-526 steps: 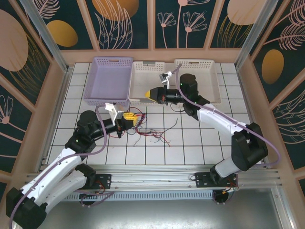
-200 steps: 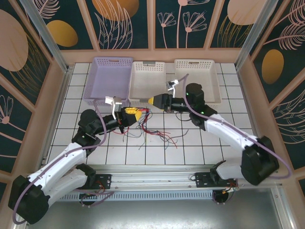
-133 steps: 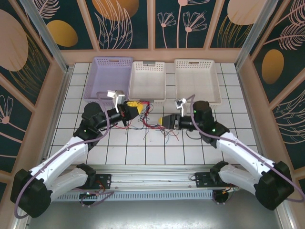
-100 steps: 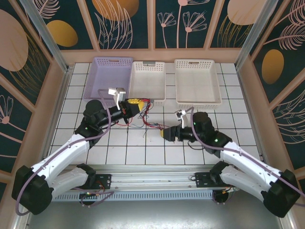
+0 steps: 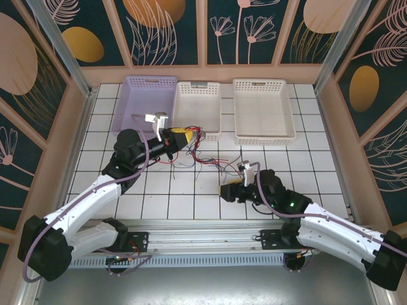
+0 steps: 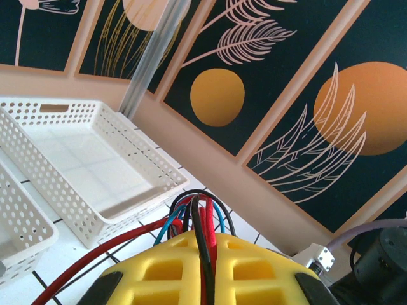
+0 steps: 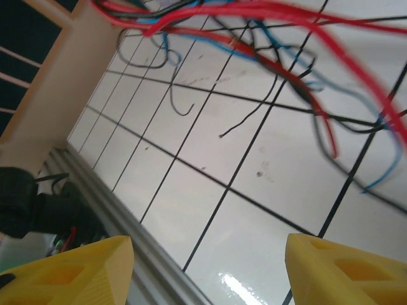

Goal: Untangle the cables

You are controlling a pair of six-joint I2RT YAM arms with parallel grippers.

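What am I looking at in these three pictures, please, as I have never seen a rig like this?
Two robot arms are bolted at the near edge of a tiled table. The overhead picture comes from a fixed camera above and behind them. The other two pictures come from a camera on each wrist, looking out past that arm's own yellow fingers. The left hand is shut on a bunch of thin red, black and blue cables, whose loose ends trail over the tiles. The right hand is open, low over the table near those ends, and holds nothing. At the far side stand a lilac basket and two white baskets.
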